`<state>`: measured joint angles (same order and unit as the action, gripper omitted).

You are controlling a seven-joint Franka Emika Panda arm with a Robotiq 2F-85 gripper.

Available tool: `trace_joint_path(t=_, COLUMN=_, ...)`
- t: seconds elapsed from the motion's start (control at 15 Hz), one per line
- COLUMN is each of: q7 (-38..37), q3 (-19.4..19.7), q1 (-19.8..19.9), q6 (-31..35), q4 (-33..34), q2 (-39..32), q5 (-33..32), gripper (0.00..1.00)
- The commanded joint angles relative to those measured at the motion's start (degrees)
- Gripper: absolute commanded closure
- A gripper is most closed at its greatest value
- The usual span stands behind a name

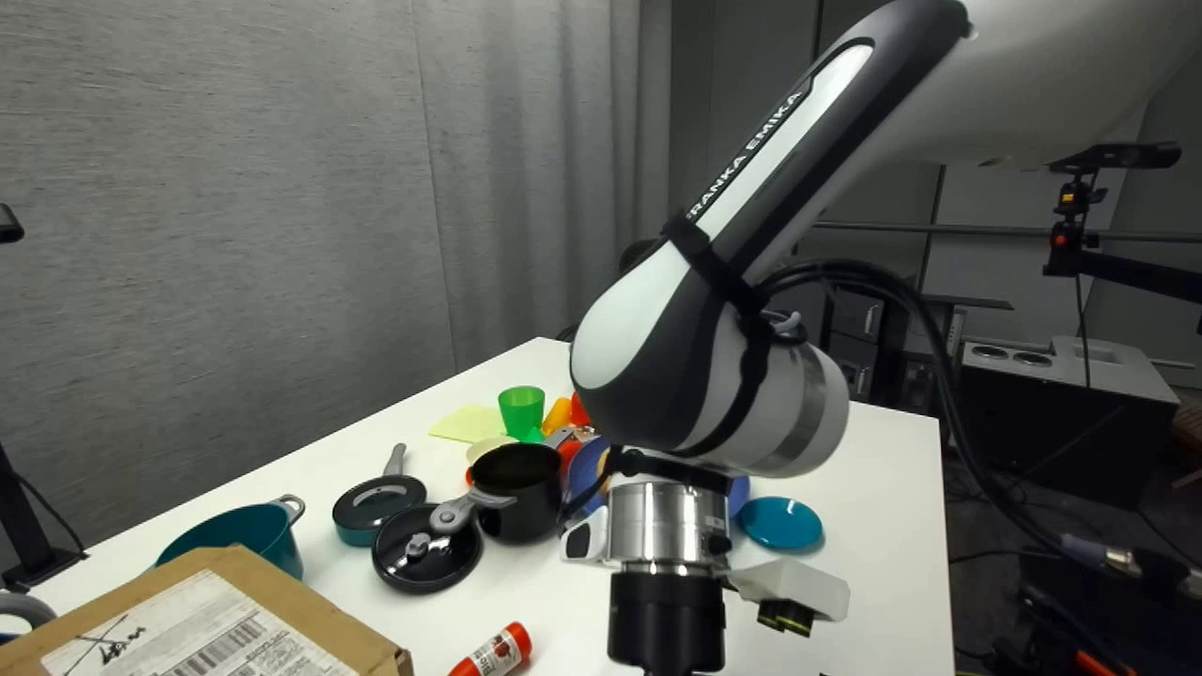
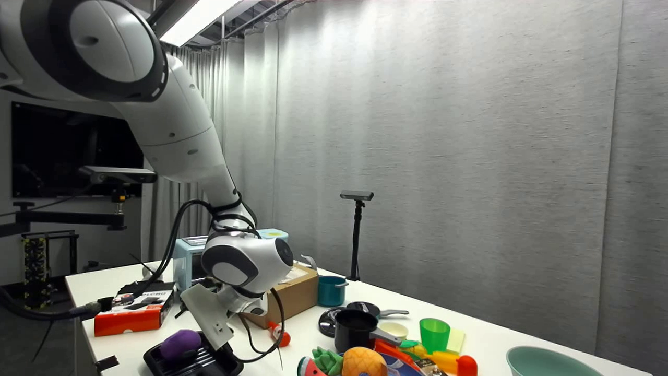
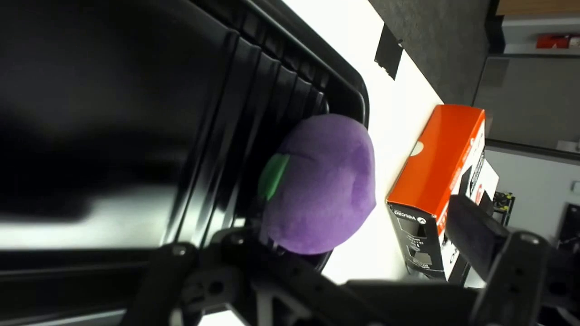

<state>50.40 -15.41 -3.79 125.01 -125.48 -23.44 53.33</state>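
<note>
Claw (image 3: 355,233) spread wide beside a rounded purple fabric plush (image 3: 324,185)
The claw's fingers stand well apart (whether either one touches the plush, I cannot tell). The plush, which bears a small green patch (image 3: 273,174), lies at one end of a black rectangular ridged tray (image 3: 136,113). Near that end, on the white flat-topped desk (image 1: 883,469), sits an orange-red, black and white cardboard box (image 3: 437,158). Across the same desk, a grey-handled round black saucepan (image 1: 540,507) shows in both exterior views, well apart from the tray.
</note>
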Motion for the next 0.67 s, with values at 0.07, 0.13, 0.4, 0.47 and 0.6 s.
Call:
trace_joint_path(t=0.07, q7=2.6, q3=-0.4, q1=-3.5, q6=5.5, q4=-4.1, q2=1.6, q5=2.0, gripper=0.00)
trace_joint_path(t=0.13, q7=2.7, q3=-0.6, q1=-4.3, q6=7.2, q4=-4.7, q2=1.8, q5=1.8, gripper=0.00)
trace_joint_path(t=0.4, q7=4.0, q3=-2.2, q1=-6.4, q6=16.9, q4=-7.5, q2=3.3, q5=2.6, gripper=0.35)
trace_joint_path(t=0.47, q7=4.3, q3=-2.8, q1=-6.6, q6=18.9, q4=-7.8, q2=3.6, q5=2.9, gripper=0.44)
trace_joint_path(t=0.6, q7=5.0, q3=-3.9, q1=-6.4, q6=21.9, q4=-8.4, q2=4.4, q5=3.5, gripper=0.59)
